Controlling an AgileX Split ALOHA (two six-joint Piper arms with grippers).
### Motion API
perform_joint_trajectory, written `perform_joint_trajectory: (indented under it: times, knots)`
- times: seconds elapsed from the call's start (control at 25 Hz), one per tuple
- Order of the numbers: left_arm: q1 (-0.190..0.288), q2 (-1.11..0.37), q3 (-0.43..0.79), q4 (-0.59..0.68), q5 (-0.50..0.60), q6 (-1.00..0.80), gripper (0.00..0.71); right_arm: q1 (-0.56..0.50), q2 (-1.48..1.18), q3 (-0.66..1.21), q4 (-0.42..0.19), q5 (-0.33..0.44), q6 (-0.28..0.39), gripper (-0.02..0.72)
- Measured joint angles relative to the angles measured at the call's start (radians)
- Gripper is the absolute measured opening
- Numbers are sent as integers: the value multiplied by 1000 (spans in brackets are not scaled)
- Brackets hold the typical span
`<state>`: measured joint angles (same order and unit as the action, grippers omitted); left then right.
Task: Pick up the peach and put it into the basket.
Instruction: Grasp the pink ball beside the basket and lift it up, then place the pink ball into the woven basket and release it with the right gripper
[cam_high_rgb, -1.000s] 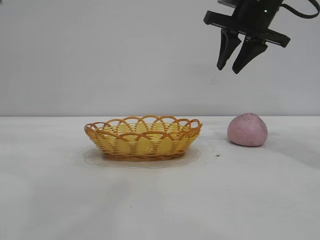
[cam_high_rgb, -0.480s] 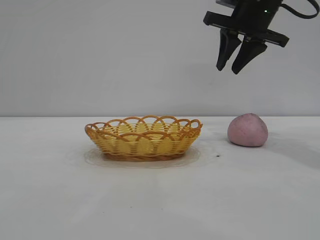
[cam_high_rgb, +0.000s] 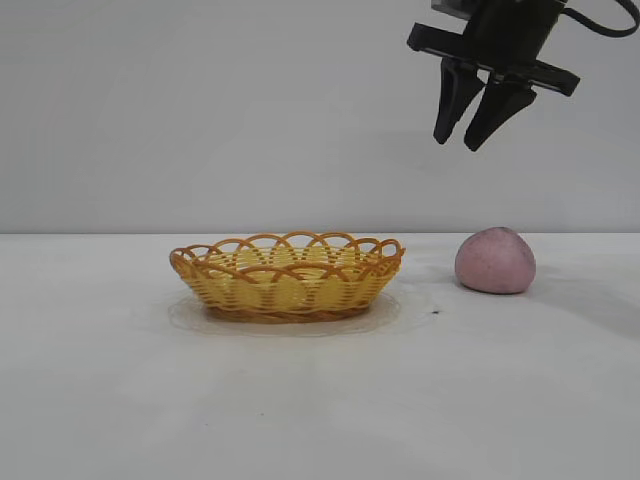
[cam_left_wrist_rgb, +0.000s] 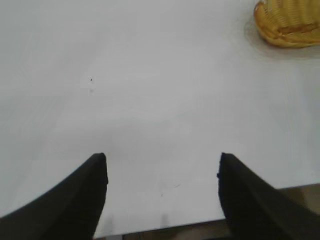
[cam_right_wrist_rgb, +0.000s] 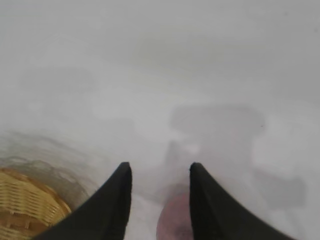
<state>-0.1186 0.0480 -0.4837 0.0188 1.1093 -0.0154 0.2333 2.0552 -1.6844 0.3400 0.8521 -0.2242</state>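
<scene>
Right gripper (cam_high_rgb: 474, 140), black w/ two tapered fingers, hangs high above the white table (cam_high_rgb: 320, 400), jaws partly spread, nothing btwn them, pointing down. Dusty pink-mauve rounded peach (cam_high_rgb: 495, 260) sits on the table below it, well apart from the fingertips; in the right wrist view the peach (cam_right_wrist_rgb: 175, 222) shows just past the fingertips, partly hidden by one. Shallow oval yellow wicker basket w/ orange-brown looped rim (cam_high_rgb: 287, 243) stands beside the peach, not touching, nothing visible inside. Left gripper (cam_left_wrist_rgb: 162, 165) spread wide over bare table near its edge, holding nothing; basket (cam_left_wrist_rgb: 289, 22) lies well away from it.
</scene>
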Motion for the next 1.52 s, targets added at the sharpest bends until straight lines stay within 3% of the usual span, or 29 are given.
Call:
perform_joint_trajectory:
  times: [0.4, 0.56, 0.64, 0.76, 0.92, 1.04, 1.32, 1.36, 1.4, 1.52]
  knots:
    - [2, -67, 0, -7, 12, 2, 461, -1, 95, 0, -122, 140, 54, 219]
    - [49, -67, 0, -7, 12, 2, 461, -1, 189, 0, -128, 157, 58, 219]
    - [76, -67, 0, -7, 12, 2, 461, -1, 196, -10, -128, 138, 45, 89]
    - [101, -67, 0, -7, 12, 2, 461, 26, 140, -10, -85, 118, -19, 0]
    - [130, -67, 0, -7, 12, 2, 461, 137, 17, -10, 8, 100, -107, 0]
    - [146, -67, 0, -7, 12, 2, 461, 232, -17, -10, 59, 96, -128, 0]
    - [157, -67, 0, -7, 12, 2, 461, 334, 74, -10, 61, 72, -68, 0]
    - [157, -67, 0, -7, 12, 2, 461, 334, 91, -10, 61, 66, -61, 55]
    - [157, -67, 0, -7, 12, 2, 461, 334, 105, -10, 61, 60, -54, 55]
    - [157, -67, 0, -7, 12, 2, 461, 334, 115, -8, 61, 47, -52, 214]
